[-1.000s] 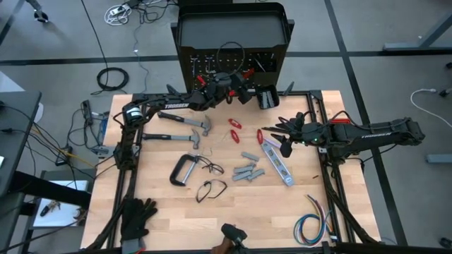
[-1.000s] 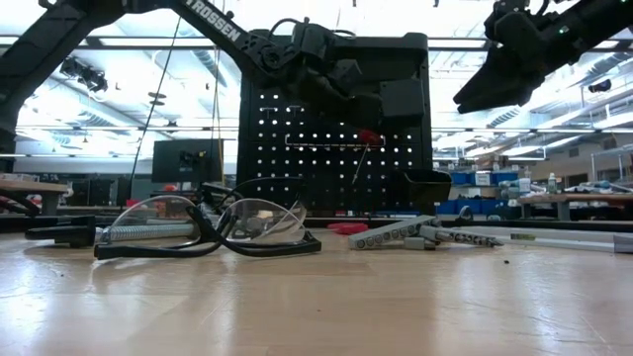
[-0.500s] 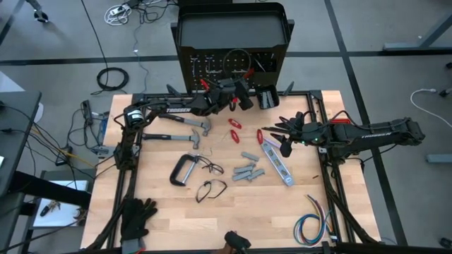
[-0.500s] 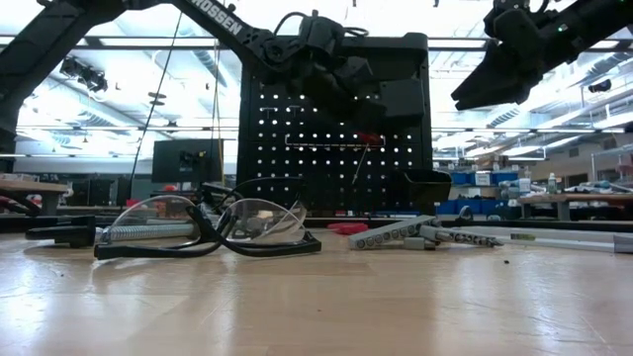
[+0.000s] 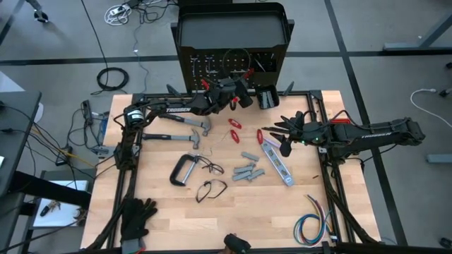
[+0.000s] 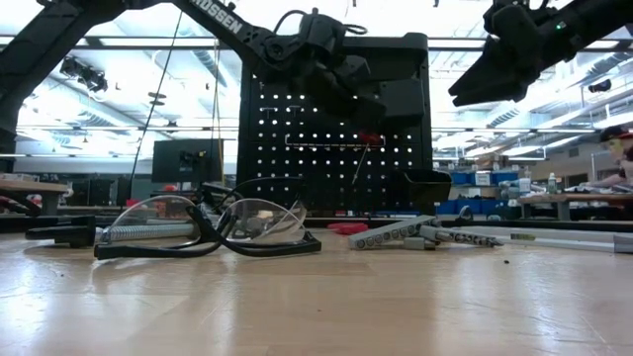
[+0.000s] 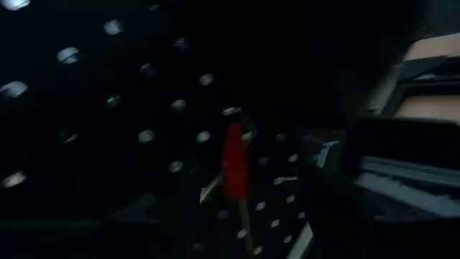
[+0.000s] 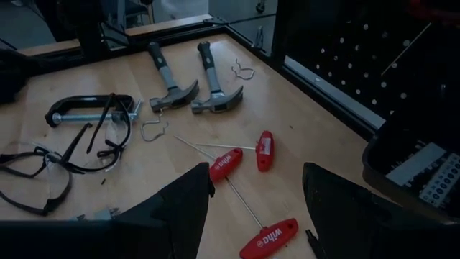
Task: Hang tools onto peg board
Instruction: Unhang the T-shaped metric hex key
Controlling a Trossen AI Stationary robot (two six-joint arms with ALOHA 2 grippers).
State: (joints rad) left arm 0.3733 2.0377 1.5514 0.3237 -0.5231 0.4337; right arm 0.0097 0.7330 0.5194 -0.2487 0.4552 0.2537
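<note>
Peg board: upright black perforated panel (image 5: 229, 42) at the table's far edge, with a small black bin (image 5: 267, 98) at its lower right
Left gripper: (image 5: 239, 90) raised close in front of the peg board, just beside the bin; jaws stand apart with nothing visibly between them
Hung tool: one red-handled tool (image 7: 234, 160) hangs on the board, straight ahead in the left wrist view
Right gripper: (image 5: 280, 133) hovers above the table on the right side, fingers (image 8: 180, 208) spread wide and empty over the red-handled tools
Red-handled tools: three T-handle drivers (image 8: 226, 164) lie on the wood between the hammers and the silver flat bar
Hammers: two black-handled hammers (image 5: 185, 121) lie side by side near the left arm, heads toward the table's middle
C-clamp: black clamp (image 5: 183, 169) lies flat left of centre, touching safety glasses (image 5: 211, 168)
Silver flat bar: (image 5: 277, 161) lies angled below the right gripper
Grey metal pieces: (image 5: 248, 169) clustered at the table's centre
Gloves: black pair (image 5: 137, 216) at the near left corner
</note>
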